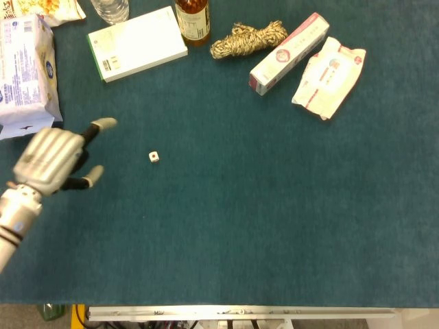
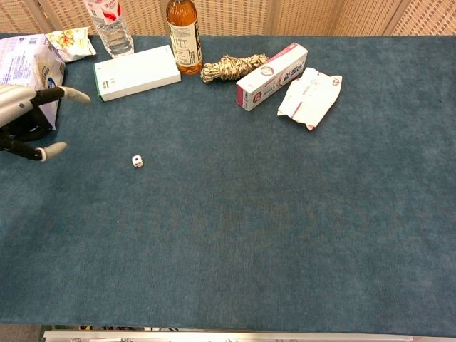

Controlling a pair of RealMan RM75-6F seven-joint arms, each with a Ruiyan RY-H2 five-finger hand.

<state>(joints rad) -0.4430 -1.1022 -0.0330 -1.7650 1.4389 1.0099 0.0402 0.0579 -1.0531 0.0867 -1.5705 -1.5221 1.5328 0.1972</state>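
This looks like a robot test bench in a lab or office room. A table point(image 2: 285, 235) covered in teal felt has a bare metal rail along its front edge, and a woven wicker-pattern screen point(image 2: 328, 16) stands behind its far edge. Assorted household goods line the far edge like props.

No lettering on any package is legible.

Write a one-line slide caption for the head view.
Left hand, fingers apart, holding nothing, beside a small white die on the teal felt table.
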